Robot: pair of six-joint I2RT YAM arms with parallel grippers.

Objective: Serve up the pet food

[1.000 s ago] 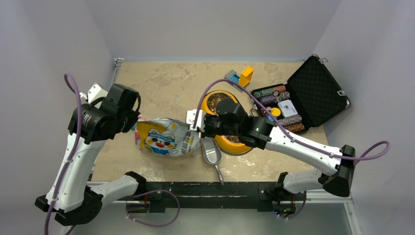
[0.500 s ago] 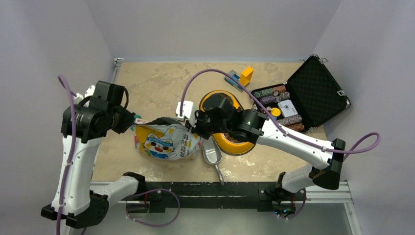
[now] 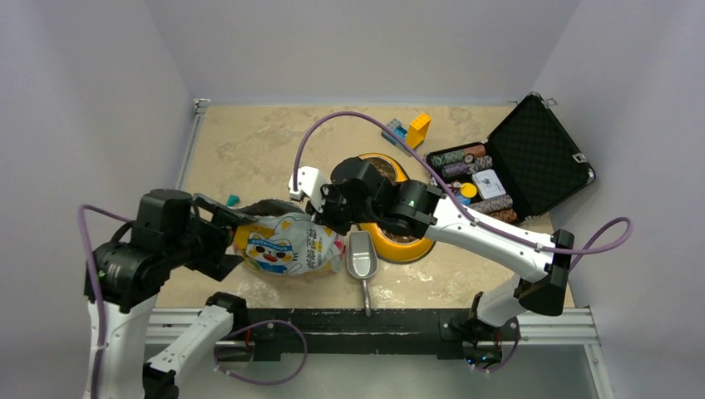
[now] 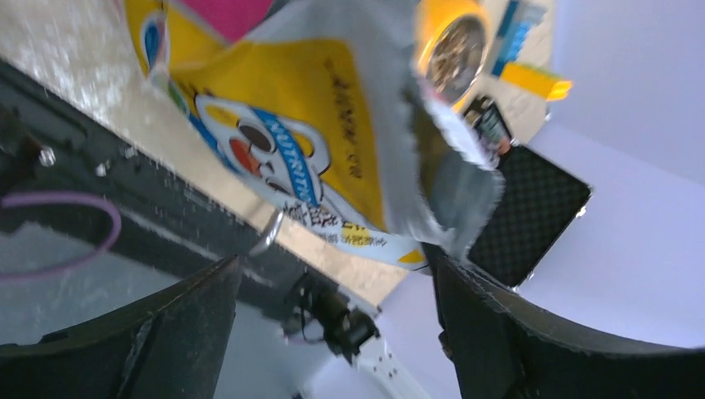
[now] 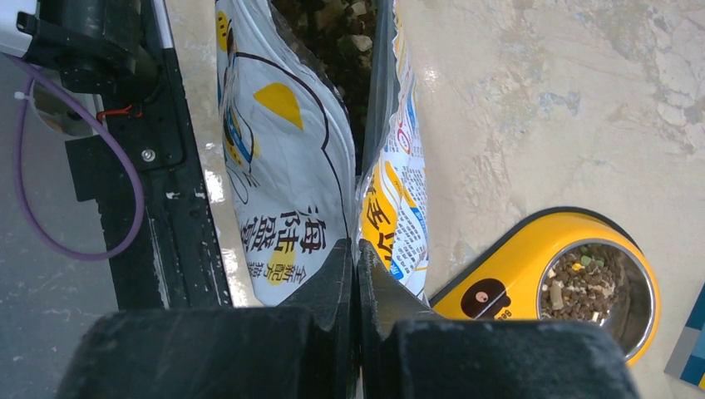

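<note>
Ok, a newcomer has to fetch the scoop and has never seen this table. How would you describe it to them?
Find the yellow pet bowl near the middle of the table. The scoop lies off its near-left rim, beside the cat-printed food bag, thin handle pointing at the table's near edge. Unlike its brightly coloured neighbours, it is plain silver metal.

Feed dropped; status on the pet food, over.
Right end effector shut on bag edge; left end effector open beside it. Kibble in bag and bowl. Scoop between them.

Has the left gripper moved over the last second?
Yes. The left gripper has come nearer the front rail, now level with the bag.
</note>
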